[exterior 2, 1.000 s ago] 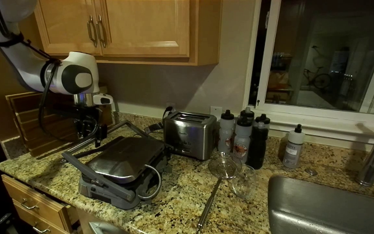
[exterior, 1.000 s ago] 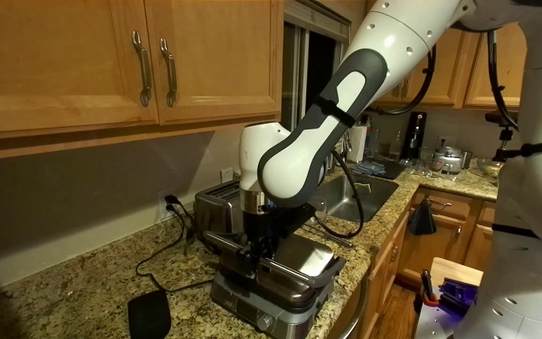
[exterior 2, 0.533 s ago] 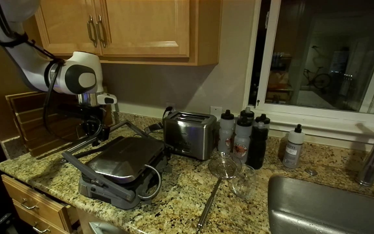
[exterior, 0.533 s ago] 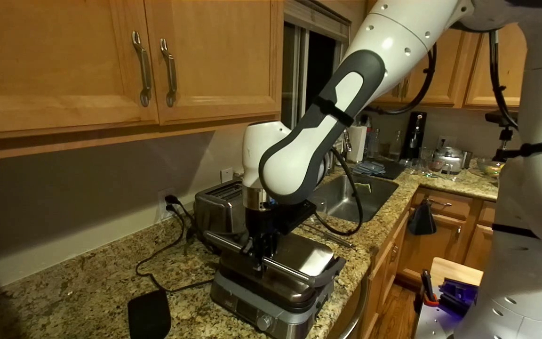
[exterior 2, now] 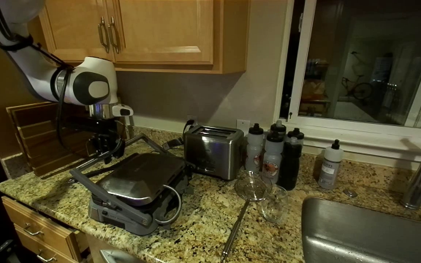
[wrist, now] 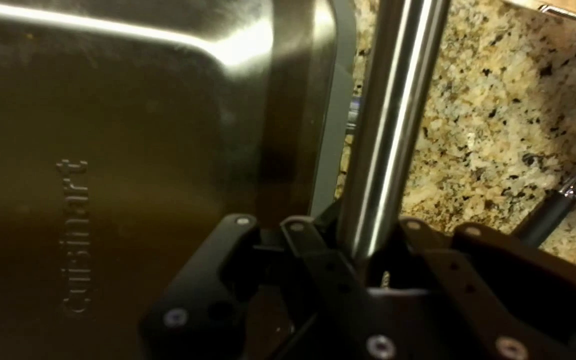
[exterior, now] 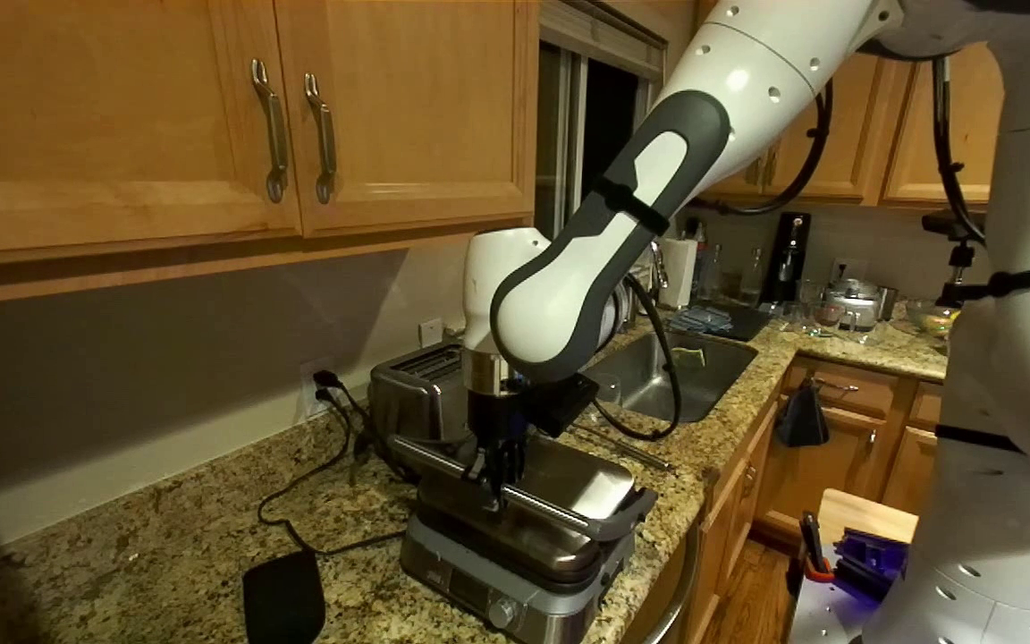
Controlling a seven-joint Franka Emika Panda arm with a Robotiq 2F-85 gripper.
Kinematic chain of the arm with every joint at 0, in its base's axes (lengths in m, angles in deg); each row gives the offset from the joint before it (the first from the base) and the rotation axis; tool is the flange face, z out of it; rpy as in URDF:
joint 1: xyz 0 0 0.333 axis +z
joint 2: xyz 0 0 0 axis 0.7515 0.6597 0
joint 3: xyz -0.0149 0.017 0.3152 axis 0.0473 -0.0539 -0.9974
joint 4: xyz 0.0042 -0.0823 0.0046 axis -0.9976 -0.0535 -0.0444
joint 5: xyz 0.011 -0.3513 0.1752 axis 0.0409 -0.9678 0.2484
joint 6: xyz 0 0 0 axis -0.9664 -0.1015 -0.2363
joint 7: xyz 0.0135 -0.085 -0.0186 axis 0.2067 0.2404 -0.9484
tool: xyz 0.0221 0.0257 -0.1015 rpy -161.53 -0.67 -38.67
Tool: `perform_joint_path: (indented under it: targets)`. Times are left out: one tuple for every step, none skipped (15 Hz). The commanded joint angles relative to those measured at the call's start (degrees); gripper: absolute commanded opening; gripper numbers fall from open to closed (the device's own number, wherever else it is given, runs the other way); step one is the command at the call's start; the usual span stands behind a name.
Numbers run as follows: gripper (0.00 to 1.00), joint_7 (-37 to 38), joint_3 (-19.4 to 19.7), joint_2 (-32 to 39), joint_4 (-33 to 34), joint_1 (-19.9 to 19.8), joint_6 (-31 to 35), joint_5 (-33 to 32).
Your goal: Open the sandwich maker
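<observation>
Along the kitchen wall (exterior: 148, 385) runs the granite countertop (exterior: 157, 546), with upper cabinets (exterior: 104, 125) hanging well above it. The sandwich maker (exterior 2: 137, 193) stands near the countertop's front edge, lid (wrist: 158, 125) down. Near its wall side is the toaster (exterior 2: 212, 153); the gap between them is partly hidden. The gripper (wrist: 365, 237) holds the bar handle (wrist: 393, 115) in a narrow grip, flanking it on both sides. The bar stands out beyond the lid's edge. A stretch of granite separates the sandwich maker from a clear glass (exterior 2: 274, 208).

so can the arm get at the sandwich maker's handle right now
Probably yes: in the wrist view the handle passes between the jaws of the gripper, with nothing visible in the way.
</observation>
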Motion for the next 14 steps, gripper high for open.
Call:
perform_joint_path:
  targets:
    - [0.05, -7.99, -0.99, -7.21, -0.18, -1.36, -4.57, 3.01]
    - [0.05, -9.83, -0.68, -8.88, -0.45, -1.76, -6.23, 3.5]
    - [0.05, -11.68, -0.43, -10.22, -0.58, -2.08, -7.54, 4.12]
    - [0.05, -13.16, 0.03, -12.06, -0.84, -2.42, -9.13, 4.31]
    - [0.05, -14.39, 0.59, -13.64, -0.91, -2.76, -10.63, 4.31]
    - [0.05, -15.56, 1.31, -15.16, -0.9, -3.11, -12.16, 4.24]
    - [0.05, -16.66, 2.16, -16.54, -0.91, -3.43, -13.51, 4.22]
    - [0.05, -17.62, 3.13, -17.72, -0.82, -3.8, -14.72, 4.04]
    - [0.05, -18.22, 3.99, -18.6, -0.66, -4.1, -15.76, 3.85]
    - [0.05, -18.89, 5.05, -19.48, -0.69, -4.51, -16.67, 3.72]
    - [0.05, -19.42, 5.87, -20.13, -0.64, -4.75, -17.36, 3.64]
    - [0.05, -19.97, 6.78, -20.81, -0.82, -5.05, -17.88, 3.77]
    - [0.05, -19.91, 7.47, -21.36, -0.91, -5.32, -18.33, 3.53]
    - [0.05, -19.95, 8.18, -21.79, -1.0, -5.56, -18.66, 3.59]
